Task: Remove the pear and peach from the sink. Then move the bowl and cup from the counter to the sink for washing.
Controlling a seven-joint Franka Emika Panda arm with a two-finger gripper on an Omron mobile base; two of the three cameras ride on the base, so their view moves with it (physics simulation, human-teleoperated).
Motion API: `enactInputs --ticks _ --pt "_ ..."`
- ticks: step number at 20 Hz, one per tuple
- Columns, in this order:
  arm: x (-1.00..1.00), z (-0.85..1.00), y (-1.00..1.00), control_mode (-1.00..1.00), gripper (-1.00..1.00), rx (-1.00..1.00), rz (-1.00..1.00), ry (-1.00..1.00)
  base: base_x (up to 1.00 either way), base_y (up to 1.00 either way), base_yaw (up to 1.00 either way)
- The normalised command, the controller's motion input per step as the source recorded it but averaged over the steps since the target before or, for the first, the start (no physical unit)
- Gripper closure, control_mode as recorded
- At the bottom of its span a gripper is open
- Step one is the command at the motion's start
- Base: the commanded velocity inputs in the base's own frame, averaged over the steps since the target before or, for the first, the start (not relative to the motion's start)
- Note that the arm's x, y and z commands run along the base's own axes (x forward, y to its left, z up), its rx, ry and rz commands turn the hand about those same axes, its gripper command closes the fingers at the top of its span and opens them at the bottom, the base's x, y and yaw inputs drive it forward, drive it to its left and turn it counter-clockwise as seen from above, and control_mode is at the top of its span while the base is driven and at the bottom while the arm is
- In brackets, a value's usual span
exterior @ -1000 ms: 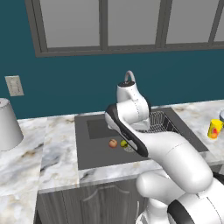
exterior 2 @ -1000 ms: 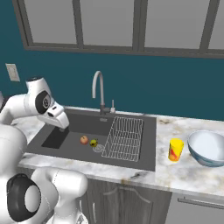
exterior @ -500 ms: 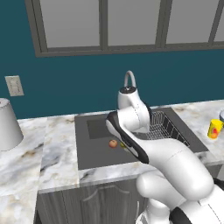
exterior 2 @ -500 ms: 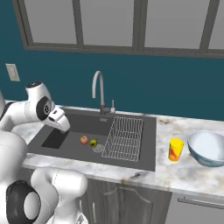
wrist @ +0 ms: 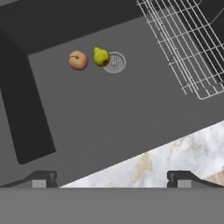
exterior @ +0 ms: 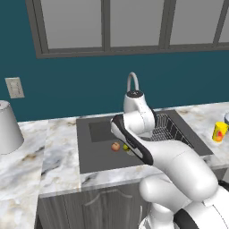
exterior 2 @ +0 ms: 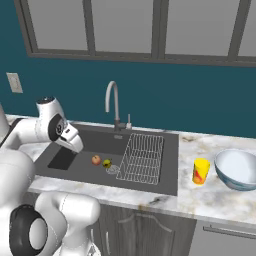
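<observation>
Hand view: pear (wrist: pixel 101 56) beside peach (wrist: pixel 78 60), a small gap between them; gripper (wrist: pixel 112 180) open.

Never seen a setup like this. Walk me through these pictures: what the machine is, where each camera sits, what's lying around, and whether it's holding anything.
It is a white robot arm on a drivable base, in a rendered kitchen. Two cameras ride behind it, left and right; a third sits on the hand, looking down past its fingers. The gripper is open and holds nothing. In the dark sink, the peach and the pear lie side by side next to the drain, with a wire rack beside them. On the marble counter stand a yellow cup and a pale bowl.
</observation>
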Motion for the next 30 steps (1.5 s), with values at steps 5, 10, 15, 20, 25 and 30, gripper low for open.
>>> enactInputs --ticks 5,10,15,20,25,30 --pt "0.12 -0.13 0.00 -1.00 -1.00 0.02 0.00 0.00 0.00 0.00 0.00" --pt "0.14 -0.14 0.00 -1.00 -1.00 0.00 0.00 -0.01 0.00 0.00 0.00" --pt "0.17 -0.10 0.00 -1.00 -1.00 0.00 0.00 0.00 0.00 0.00 0.00" --pt "0.18 -0.10 0.00 -1.00 -1.00 0.00 0.00 0.00 0.00 0.00 0.00" --pt "0.17 -0.11 0.00 -1.00 -1.00 0.00 0.00 0.00 0.00 0.00 0.00" --pt "0.13 -0.12 0.00 -1.00 -1.00 0.00 0.00 0.00 0.00 0.00 0.00"
